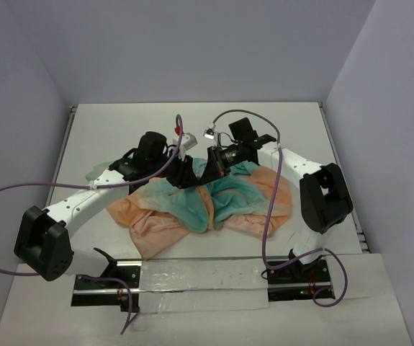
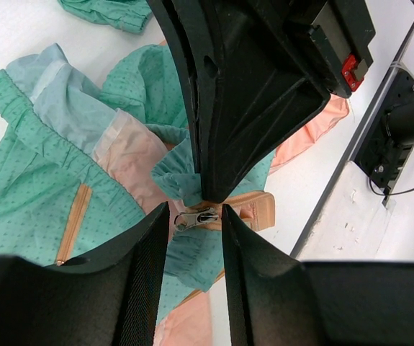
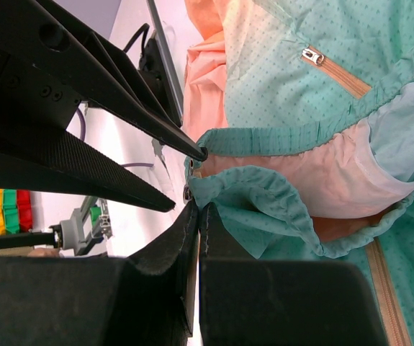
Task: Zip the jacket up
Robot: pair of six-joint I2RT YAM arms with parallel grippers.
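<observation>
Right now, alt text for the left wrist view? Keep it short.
The left gripper has its two black fingers open on either side of a small metal zipper pull on the jacket, which is teal with peach panels and lies crumpled on a white table. The right gripper points down from above, its black tip meeting the fabric just above the pull.

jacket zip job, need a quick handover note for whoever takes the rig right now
Left gripper: open, the zipper slider sits in the gap at its tips, not clamped.
Right gripper: shut on the jacket edge beside the slider.
Jacket: crumpled between both arms.
Done: edge pinned, slider lined up.
Left: close on the slider and pull it along; no zipped run visible yet.
</observation>
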